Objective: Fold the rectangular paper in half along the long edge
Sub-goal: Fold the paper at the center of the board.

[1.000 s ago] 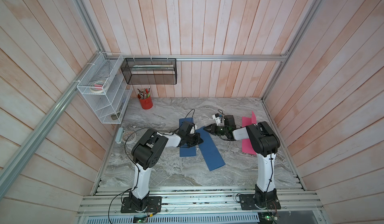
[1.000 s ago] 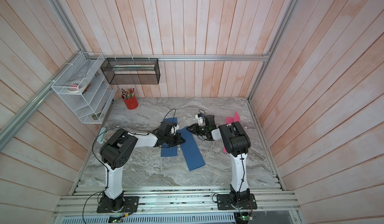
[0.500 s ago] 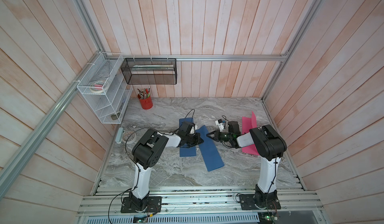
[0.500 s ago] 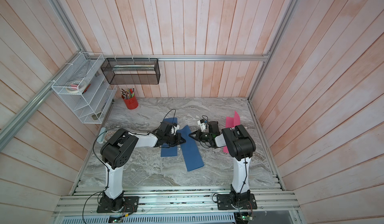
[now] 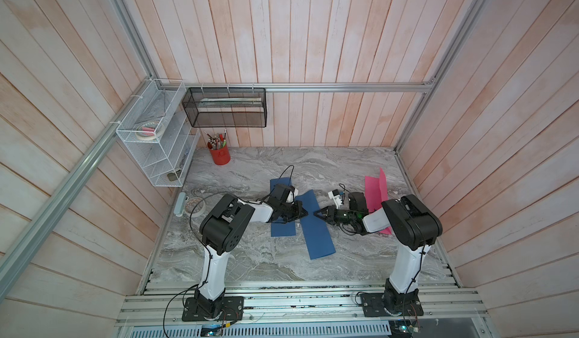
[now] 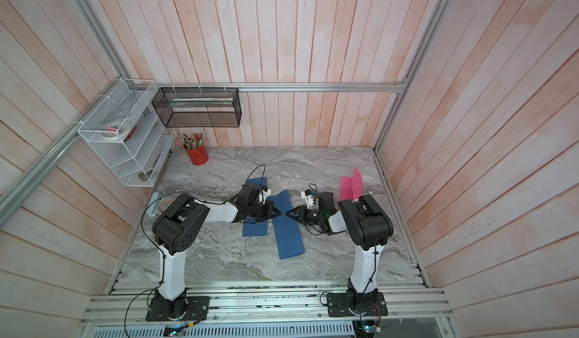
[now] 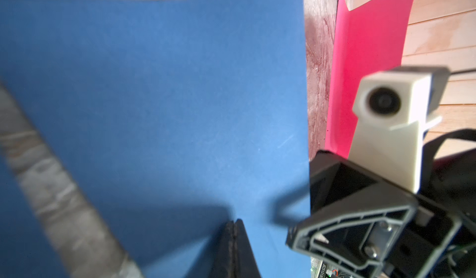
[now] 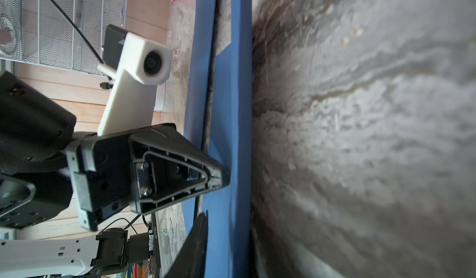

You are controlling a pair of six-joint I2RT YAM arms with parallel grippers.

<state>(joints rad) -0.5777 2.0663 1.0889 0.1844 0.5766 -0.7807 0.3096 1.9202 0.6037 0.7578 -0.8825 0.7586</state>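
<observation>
Two arms reach low over a marble counter [image 5: 266, 258], their tips almost meeting at its middle. At far left a white wire rack [image 5: 156, 164] hangs on the wall, with a black mesh basket [image 5: 225, 107] and a red cup [image 5: 220, 156] of pens next to it. A blue sheet [image 5: 282, 230] lies flat under the left arm. The left tool [image 5: 305, 215] has its jaws pressed together and its tip on the paper [image 5: 316, 239]. That paper is a long blue strip lying diagonally on the counter, just beside the blue sheet and between the two tools. The right tool [image 5: 315, 215] points at the paper's other long edge; its jaws are slightly apart. At far right, by the wall, a pink sheet [image 5: 374, 189] lies creased, one flap standing up, its near end hidden by the right arm.
</observation>
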